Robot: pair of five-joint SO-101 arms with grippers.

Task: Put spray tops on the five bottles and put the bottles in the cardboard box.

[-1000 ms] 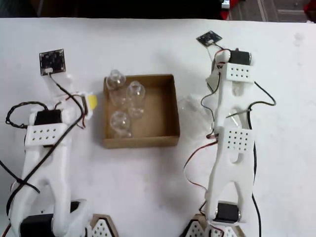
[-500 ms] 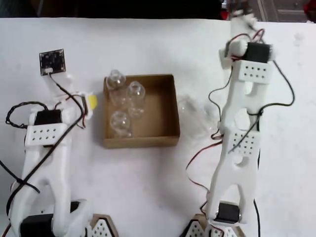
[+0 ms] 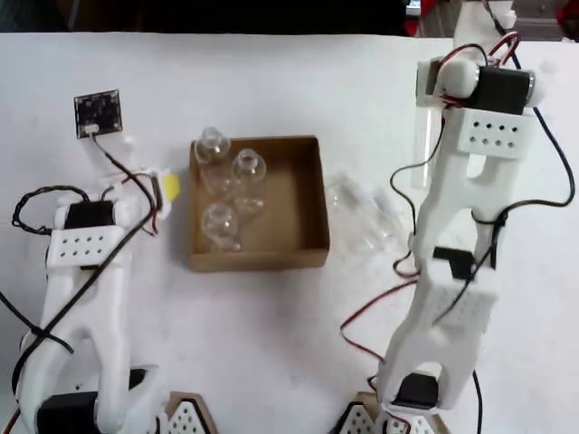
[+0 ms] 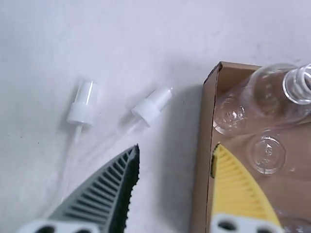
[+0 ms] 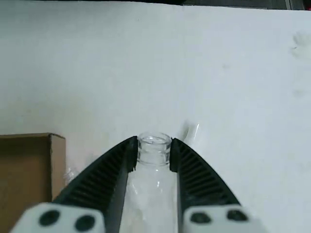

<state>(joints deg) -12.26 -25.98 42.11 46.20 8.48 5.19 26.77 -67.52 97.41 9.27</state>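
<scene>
The right arm (image 3: pixel 457 235) has been swung out and stretched toward the far side of the worktop (image 3: pixel 271 81). Nearest, the left gripper (image 4: pixel 176 148) is held wide open, and one wall of the cardboard box (image 4: pixel 203 160) is seen between its fingers. Two spray tops (image 4: pixel 81 108) are laid on the worktop just beside the box. Three bottles (image 3: pixel 249 169) are standing in the box, with no tops on. Farther off, the right gripper (image 5: pixel 153 150) is closed on the neck of a clear bottle (image 5: pixel 150 194). The topping step seems to be in hand. Next, a spray top should be picked up and the held bottle brought to it.
</scene>
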